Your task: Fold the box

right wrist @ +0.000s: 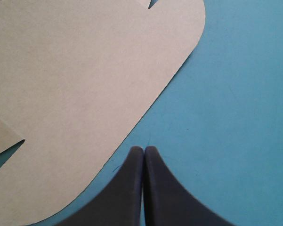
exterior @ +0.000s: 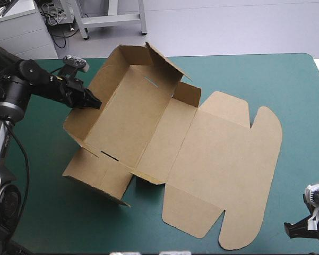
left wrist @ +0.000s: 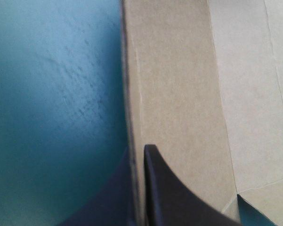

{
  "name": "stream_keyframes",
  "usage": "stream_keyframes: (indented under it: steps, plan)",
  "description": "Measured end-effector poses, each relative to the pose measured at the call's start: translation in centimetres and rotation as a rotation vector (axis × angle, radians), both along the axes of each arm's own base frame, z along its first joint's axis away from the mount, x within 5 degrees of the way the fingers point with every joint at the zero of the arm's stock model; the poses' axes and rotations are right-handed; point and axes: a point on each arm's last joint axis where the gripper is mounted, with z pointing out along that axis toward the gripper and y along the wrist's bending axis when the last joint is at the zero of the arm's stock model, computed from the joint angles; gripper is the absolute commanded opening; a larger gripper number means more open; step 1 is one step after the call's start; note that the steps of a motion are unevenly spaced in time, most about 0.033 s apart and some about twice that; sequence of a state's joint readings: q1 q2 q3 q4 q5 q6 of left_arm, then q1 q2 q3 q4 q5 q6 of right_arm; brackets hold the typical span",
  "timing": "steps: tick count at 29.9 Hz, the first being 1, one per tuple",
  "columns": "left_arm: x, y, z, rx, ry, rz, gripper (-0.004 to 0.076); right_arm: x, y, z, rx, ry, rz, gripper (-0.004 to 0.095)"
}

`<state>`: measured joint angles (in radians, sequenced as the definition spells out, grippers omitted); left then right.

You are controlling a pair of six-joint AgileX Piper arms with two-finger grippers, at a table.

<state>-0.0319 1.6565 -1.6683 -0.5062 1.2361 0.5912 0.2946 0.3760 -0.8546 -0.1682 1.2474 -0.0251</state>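
Observation:
The brown box (exterior: 148,122) lies mid-table as a partly raised sheet. Its left and far walls stand up, and the lid (exterior: 223,159) with its rounded flaps lies flat toward the right. My left gripper (exterior: 97,102) pinches the top edge of the left wall. In the left wrist view, that gripper (left wrist: 140,155) has the wall (left wrist: 179,94) as a thin sheet between its black fingers. My right gripper (exterior: 288,229) hovers near the front right corner. It (right wrist: 143,149) is shut and empty over the cover, just off a rounded lid flap (right wrist: 84,84).
Teal-green cover (exterior: 302,106) runs between the lid and the table's right edge, and more shows at the front left (exterior: 48,207). A low front flap of the box (exterior: 98,180) juts toward the front left.

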Motion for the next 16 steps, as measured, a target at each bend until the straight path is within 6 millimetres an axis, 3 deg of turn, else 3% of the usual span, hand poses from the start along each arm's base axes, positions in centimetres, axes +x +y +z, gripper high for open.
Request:
stream_keyframes:
  steps: [7,16]
  plan:
    - [-1.4,-5.5,4.2,0.187,-0.171,-0.139,-0.0032,-0.6,-0.5,1.6,0.002,-0.066,-0.032,-0.0023]
    - [-3.8,-11.1,4.7,0.468,-0.322,-0.322,-0.0032,-0.7,-0.6,2.1,0.014,-0.082,-0.045,-0.0023]
